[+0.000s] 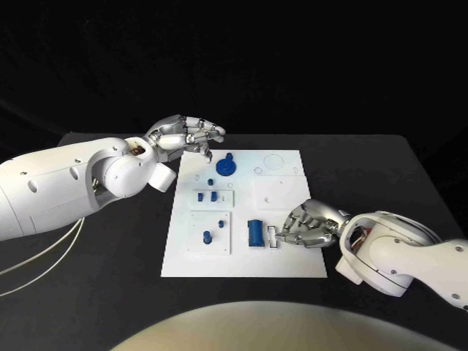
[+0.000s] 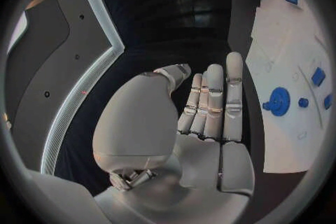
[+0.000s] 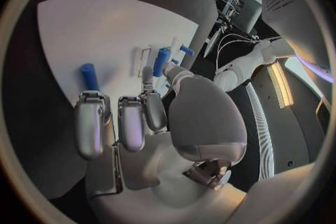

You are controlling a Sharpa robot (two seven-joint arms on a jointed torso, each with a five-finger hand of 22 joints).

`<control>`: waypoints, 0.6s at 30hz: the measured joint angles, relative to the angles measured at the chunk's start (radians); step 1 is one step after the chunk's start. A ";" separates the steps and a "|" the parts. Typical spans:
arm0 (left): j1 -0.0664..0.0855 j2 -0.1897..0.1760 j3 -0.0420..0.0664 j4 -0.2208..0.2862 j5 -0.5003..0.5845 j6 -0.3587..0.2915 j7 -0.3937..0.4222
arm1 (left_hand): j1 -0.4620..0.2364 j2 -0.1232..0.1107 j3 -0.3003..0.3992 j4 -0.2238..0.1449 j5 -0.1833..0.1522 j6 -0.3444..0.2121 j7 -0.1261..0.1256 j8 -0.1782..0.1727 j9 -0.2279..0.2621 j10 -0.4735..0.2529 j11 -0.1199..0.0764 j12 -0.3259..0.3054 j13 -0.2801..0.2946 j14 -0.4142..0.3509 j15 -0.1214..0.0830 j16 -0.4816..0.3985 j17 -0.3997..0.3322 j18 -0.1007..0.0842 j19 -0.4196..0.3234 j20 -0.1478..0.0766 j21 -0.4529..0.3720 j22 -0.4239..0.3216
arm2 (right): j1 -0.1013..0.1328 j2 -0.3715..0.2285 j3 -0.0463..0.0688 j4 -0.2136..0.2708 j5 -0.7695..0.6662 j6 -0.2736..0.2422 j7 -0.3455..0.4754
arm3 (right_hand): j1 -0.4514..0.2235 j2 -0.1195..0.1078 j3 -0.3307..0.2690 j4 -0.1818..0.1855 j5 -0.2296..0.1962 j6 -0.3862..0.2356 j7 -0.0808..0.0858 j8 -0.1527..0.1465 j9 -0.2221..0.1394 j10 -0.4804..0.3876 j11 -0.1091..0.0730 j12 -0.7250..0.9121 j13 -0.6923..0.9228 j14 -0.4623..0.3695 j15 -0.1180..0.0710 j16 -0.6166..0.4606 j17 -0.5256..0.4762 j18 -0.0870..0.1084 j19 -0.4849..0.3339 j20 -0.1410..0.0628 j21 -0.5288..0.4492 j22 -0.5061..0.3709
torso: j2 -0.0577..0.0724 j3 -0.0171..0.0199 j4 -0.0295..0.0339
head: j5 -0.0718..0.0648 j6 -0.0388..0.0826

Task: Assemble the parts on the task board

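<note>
Head view: left robot hand [image 1: 186, 134] fingers apart, empty; right robot hand [image 1: 311, 224] curled, grip unclear, on task board [image 1: 297, 267].

Access and obstructions on the task board

The task board [image 1: 245, 267] lies mid-table, with bare black table [image 1: 382, 168] along its sides. The left hand [image 1: 186, 133] hangs over the far left corner, beside the blue gear [image 1: 226, 165], fingers extended together and holding nothing. The right hand [image 1: 310, 225] crowds the near right edge, fingers curled just beside the blue cylinder [image 1: 255, 232]; whether they touch it cannot be told. Small blue pegs [image 1: 207, 196] stand in the left column. The near strip and far right corner of the board lie unobstructed.
</note>
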 measured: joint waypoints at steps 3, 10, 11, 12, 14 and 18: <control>0.000 0.000 0.000 0.000 0.000 0.000 0.000 | 0.000 0.000 0.000 0.000 0.000 0.000 0.000 0.000 0.000 0.000 0.000 0.000 0.000 0.000 0.000 0.000 0.000 0.000 0.000 0.000 0.000 0.000 | 0.005 -0.042 0.000 0.010 0.000 -0.008 0.008 | 0.001 -0.001 0.004 -0.004 0.000 0.000 0.000 0.000 0.000 -0.002 0.002 -0.004 0.000 0.000 0.000 0.000 0.000 0.000 0.000 0.000 0.000 0.000 | 0.000 -0.0007 0.0000 | -0.002 0.000; 0.000 -0.001 0.000 0.000 0.000 0.000 0.000 | 0.000 0.000 0.000 0.000 0.000 -0.004 -0.004 0.000 0.000 0.000 0.000 0.000 0.000 0.000 0.000 0.000 0.000 0.000 0.000 0.000 0.000 -0.001 | 0.008 -0.122 0.000 0.030 -0.009 -0.039 0.022 | 0.009 -0.022 0.015 -0.015 0.000 -0.019 0.012 -0.008 -0.008 -0.046 0.012 -0.072 -0.018 0.000 0.000 -0.053 -0.026 0.000 -0.016 0.006 -0.080 0.000 | -0.001 -0.0007 -0.0002 | -0.014 0.000; 0.000 -0.001 0.000 0.001 0.000 0.000 0.000 | 0.000 0.000 0.000 0.000 0.000 -0.004 -0.004 0.000 0.000 0.000 0.000 0.000 0.000 0.000 0.000 0.000 0.000 0.000 0.000 0.000 0.000 -0.001 | 0.008 -0.136 -0.001 0.032 -0.013 -0.048 0.024 | 0.011 -0.025 0.016 -0.016 0.000 -0.019 0.012 -0.008 -0.008 -0.050 0.014 -0.080 -0.022 0.000 0.000 -0.058 -0.033 0.000 -0.019 0.008 -0.089 0.000 | -0.001 -0.0009 -0.0003 | -0.017 0.000; 0.000 -0.001 0.000 0.002 0.000 0.000 0.000 | 0.000 0.000 0.000 0.000 0.000 -0.004 -0.004 0.000 0.000 0.000 0.000 0.000 0.000 0.000 0.000 0.000 0.000 0.000 0.000 0.000 0.000 -0.001 | 0.008 -0.145 -0.001 0.033 -0.017 -0.054 0.025 | 0.014 -0.027 0.016 -0.016 0.000 -0.019 0.012 -0.008 -0.008 -0.052 0.016 -0.085 -0.026 0.000 0.000 -0.062 -0.038 0.000 -0.020 0.009 -0.094 0.000 | -0.001 -0.0011 -0.0005 | -0.019 0.000; 0.000 -0.001 0.000 0.003 0.000 0.000 0.000 | 0.000 0.000 0.000 0.000 0.000 -0.004 -0.004 0.000 0.000 0.000 0.000 0.000 0.000 0.000 0.000 0.000 0.000 0.000 0.000 0.000 0.000 -0.001 | 0.007 -0.160 -0.002 0.034 -0.028 -0.065 0.025 | 0.006 -0.035 0.016 -0.016 0.000 -0.019 0.012 -0.008 -0.008 -0.056 0.016 -0.094 -0.032 0.000 0.000 -0.067 -0.046 0.000 -0.020 0.009 -0.103 0.000 | -0.001 -0.0012 -0.0007 | -0.024 0.000; 0.000 -0.001 0.000 0.005 -0.001 0.001 0.000 | 0.000 0.000 0.000 0.000 0.000 -0.004 -0.004 0.000 0.000 0.000 0.000 0.000 0.000 0.000 0.000 0.000 0.000 0.000 0.000 0.000 0.000 -0.001 | 0.004 -0.175 -0.004 0.033 -0.073 -0.076 0.017 | -0.030 -0.071 -0.013 0.011 0.000 -0.019 0.012 0.018 0.017 -0.075 0.014 -0.125 -0.056 0.000 0.000 -0.097 -0.078 0.000 -0.040 0.011 -0.138 0.000 | 0.000 -0.0012 -0.0010 | -0.033 0.000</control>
